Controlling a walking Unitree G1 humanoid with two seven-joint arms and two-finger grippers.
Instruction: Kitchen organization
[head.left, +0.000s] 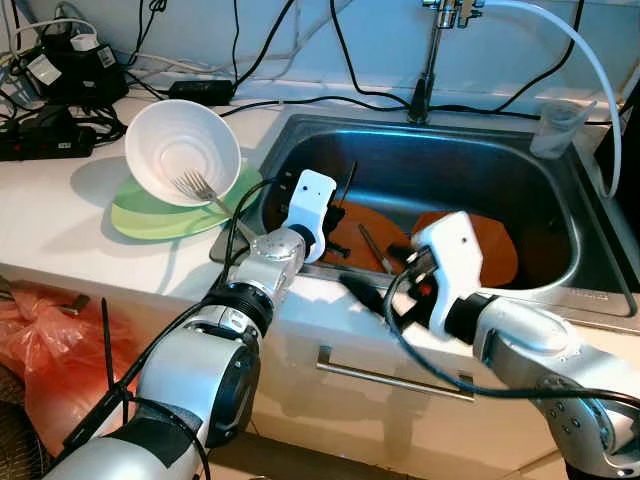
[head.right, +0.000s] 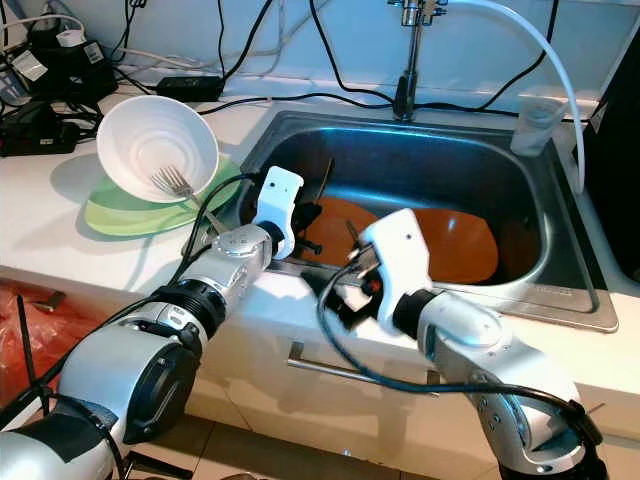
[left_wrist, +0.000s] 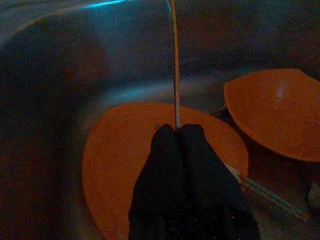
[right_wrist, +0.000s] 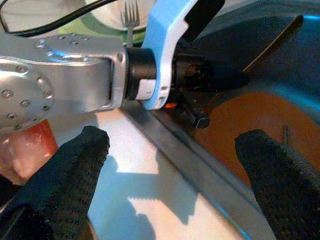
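My left gripper (head.left: 336, 216) reaches into the steel sink (head.left: 560, 190) and is shut on a thin stick-like utensil (left_wrist: 174, 60), which points up from its fingertips (left_wrist: 165, 137). Under it lies an orange plate (left_wrist: 120, 150), with an orange bowl (left_wrist: 277, 112) beside it and another thin utensil (head.left: 374, 248) across the plate. My right gripper (right_wrist: 175, 170) hovers open over the counter's front edge by the sink, empty. On the counter to the left, a white bowl (head.left: 180, 150) leans tilted on a green plate (head.left: 150, 218), with a fork (head.left: 205, 190) against it.
A faucet (head.left: 432, 50) with a white hose stands behind the sink. A clear plastic cup (head.left: 558, 128) sits on the sink's right rim. Power strips and cables (head.left: 60, 80) crowd the back left counter. A red bag (head.left: 50, 350) hangs from the cabinet handle at left.
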